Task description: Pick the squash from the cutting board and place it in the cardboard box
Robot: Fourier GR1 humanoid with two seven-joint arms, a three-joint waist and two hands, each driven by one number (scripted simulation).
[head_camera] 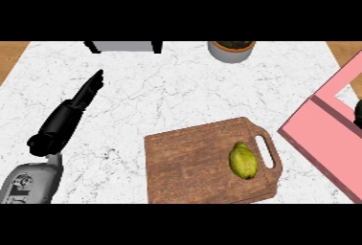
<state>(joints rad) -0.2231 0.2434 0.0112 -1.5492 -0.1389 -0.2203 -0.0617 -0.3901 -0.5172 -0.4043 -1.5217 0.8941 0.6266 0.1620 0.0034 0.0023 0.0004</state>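
On the white marbled bench, a brown wooden cutting board lies at the lower middle of the head view, turned a little so that its handle slot faces the right. The squash, yellow-green and pear-shaped, rests on the board's right part, just beside the slot, with its narrow end pointing away from the robot. To the right of the board, apart from it by a strip of bare bench, sits the cardboard box, pink in colour and set at an angle, its far side cut off by the view's edge. The left robot hand shows well off to the left, far from the board, at the end of a grey forearm that comes up from the lower left corner; its fingers are stretched out straight and close together, pointing up and to the right, and it holds nothing. A dark sliver at the right edge above the box may be the right robot hand, but I cannot tell its state. At the far edge stand a grey pot with soil and a grey, dark-framed object.
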